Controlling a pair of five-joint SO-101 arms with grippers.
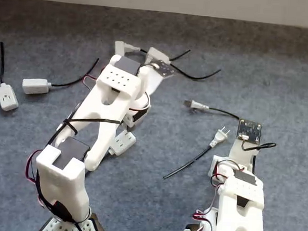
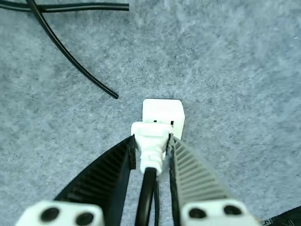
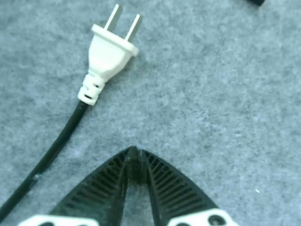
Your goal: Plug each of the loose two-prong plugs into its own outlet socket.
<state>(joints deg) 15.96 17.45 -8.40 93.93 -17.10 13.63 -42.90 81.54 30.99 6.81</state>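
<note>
Grey carpet (image 1: pixel 283 77) as ground. The left arm (image 1: pixel 107 101) stretches across it — its left gripper (image 2: pixel 151 143) clamps a white plug (image 2: pixel 149 132), held above an outlet socket (image 2: pixel 162 110). The right gripper (image 3: pixel 134 155), fingers together and empty, sits near a loose plug (image 3: pixel 109 49) lying flat, prongs pointing away from it.

Both arms are blocky white plastic with black servos set into the joints. The left arm (image 1: pixel 107 107) has a plate with rows of small holes and thin red and black wires along it. The right arm (image 1: pixel 241 206) is wired likewise. The left gripper (image 2: pixel 150 141) and right gripper (image 3: pixel 134 153) have dark ribbed triangular fingers.
</note>
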